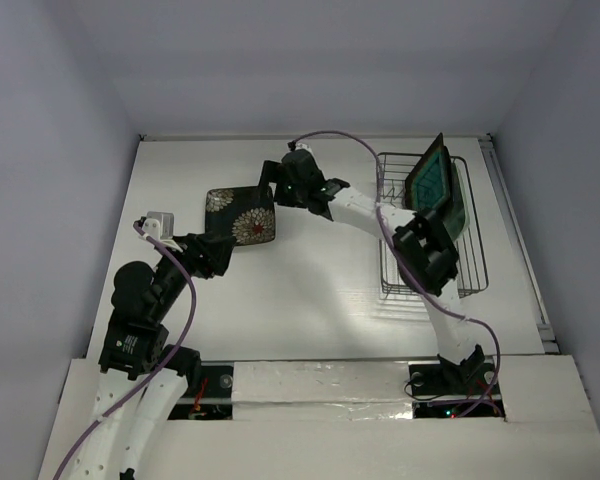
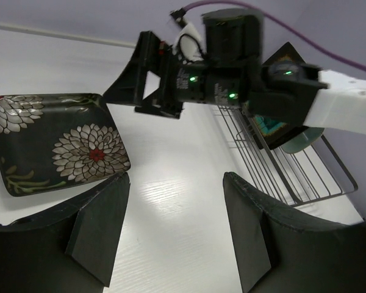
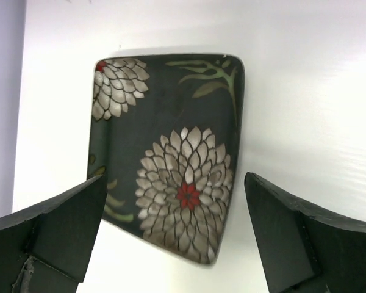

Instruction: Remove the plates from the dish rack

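Overhead view of a white tabletop with a black wire dish rack at one side. A black plate with white-and-red flowers lay flat on the tabletop, well apart from the rack, on the rack's left-arm side. The right gripper hung over that plate, its jaws spread wide and holding nothing. The left gripper sat near the plate's edge farthest from the rack, its jaws likewise apart and empty.

Inside the rack, a dark-rimmed plate with a teal centre stood on edge among the prongs, leaning. A paler plate stood just behind it (its shape was hard to make out). The standing plates looked stiff, glazed and breakable, and were probably slick and fairly heavy. The best hold was likely the exposed top rim, pinched front and back, then lifted straight up clear of the prongs.
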You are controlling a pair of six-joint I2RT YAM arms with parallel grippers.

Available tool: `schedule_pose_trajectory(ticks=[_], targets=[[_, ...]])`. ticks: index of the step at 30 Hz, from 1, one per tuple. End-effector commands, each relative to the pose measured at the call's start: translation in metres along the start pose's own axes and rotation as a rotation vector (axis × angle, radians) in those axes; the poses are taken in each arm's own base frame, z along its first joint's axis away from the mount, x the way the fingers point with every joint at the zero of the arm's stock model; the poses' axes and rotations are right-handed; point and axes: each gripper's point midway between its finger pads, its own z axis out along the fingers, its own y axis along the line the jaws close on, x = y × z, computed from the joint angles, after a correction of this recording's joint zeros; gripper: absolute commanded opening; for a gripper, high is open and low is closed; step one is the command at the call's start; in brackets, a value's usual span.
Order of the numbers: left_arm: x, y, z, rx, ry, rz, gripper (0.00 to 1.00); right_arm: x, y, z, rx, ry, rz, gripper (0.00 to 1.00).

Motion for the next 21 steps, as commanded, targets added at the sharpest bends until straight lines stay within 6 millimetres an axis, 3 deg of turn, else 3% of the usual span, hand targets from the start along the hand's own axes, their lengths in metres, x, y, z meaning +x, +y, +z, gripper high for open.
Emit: schedule_pose_trajectory(ticks=[1, 2, 3, 4, 5, 8, 9, 10, 11, 12, 14, 16, 18, 19, 21], targets=[[-0.008, -0.005, 0.002, 0.016, -0.025, 0.005, 0.59, -0.063, 0.011, -0.067, 0.065, -0.169, -0.137, 0.87], [-0.008, -0.005, 0.002, 0.016, -0.025, 0.003, 0.59, -0.071, 0.009, -0.081, 0.087, -0.196, -0.166, 0.71], [-0.008, -0.005, 0.002, 0.019, -0.024, 0.005, 0.59, -0.073, -0.007, -0.093, 0.133, -0.204, -0.191, 0.48], [-0.008, -0.005, 0.002, 0.020, -0.025, 0.004, 0.59, -0.083, -0.022, -0.109, 0.187, -0.221, -0.238, 0.08], [-0.008, -0.005, 0.002, 0.020, -0.025, 0.005, 0.59, -0.113, -0.029, -0.144, 0.204, -0.284, -0.230, 0.00], [-0.008, -0.007, 0.001, 0.030, -0.025, 0.008, 0.46, -0.132, -0.073, -0.195, 0.310, -0.311, -0.265, 0.00], [-0.008, -0.007, 0.001, 0.032, -0.026, 0.007, 0.42, -0.157, -0.086, -0.233, 0.339, -0.379, -0.247, 0.00], [-0.007, -0.007, 0.001, 0.030, -0.025, 0.006, 0.38, -0.158, -0.101, -0.249, 0.388, -0.369, -0.273, 0.00], [-0.008, -0.007, 0.001, 0.028, -0.028, 0.007, 0.27, -0.163, -0.117, -0.266, 0.448, -0.380, -0.276, 0.00], [-0.008, -0.006, 0.001, 0.023, -0.028, 0.008, 0.21, -0.176, -0.131, -0.294, 0.499, -0.421, -0.261, 0.00], [-0.008, -0.004, 0.002, 0.012, -0.026, 0.006, 0.10, -0.175, -0.159, -0.321, 0.627, -0.401, -0.275, 0.00], [-0.007, -0.002, 0.004, 0.002, -0.020, 0.003, 0.07, -0.177, -0.188, -0.346, 0.742, -0.392, -0.266, 0.05], [-0.005, -0.003, 0.004, 0.011, -0.013, 0.002, 0.07, -0.179, -0.206, -0.356, 0.797, -0.381, -0.251, 0.13], [-0.004, -0.003, 0.005, 0.010, -0.008, 0.000, 0.10, -0.178, -0.219, -0.358, 0.818, -0.355, -0.249, 0.23], [-0.004, -0.004, 0.005, 0.013, -0.007, 0.001, 0.14, -0.184, -0.223, -0.359, 0.813, -0.346, -0.251, 0.32]])
